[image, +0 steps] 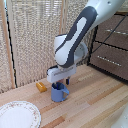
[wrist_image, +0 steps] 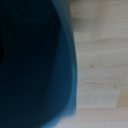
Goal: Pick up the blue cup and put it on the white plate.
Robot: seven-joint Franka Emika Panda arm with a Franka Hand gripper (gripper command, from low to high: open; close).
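Your blue cup (image: 60, 93) stands upright on the wooden counter (image: 95, 102), directly beneath the claw (image: 61, 81), which sits right at its rim; the claw is open, not clenched on it. The white plate (image: 18, 115) lies well apart, toward the exterior view's left, still bare, so lifting and placing remain. A yellow block (image: 41, 87) sits near the cup. No writing is readable.

One blue cup (image: 59, 93), one white plate (image: 18, 116), one small yellow block (image: 41, 87).
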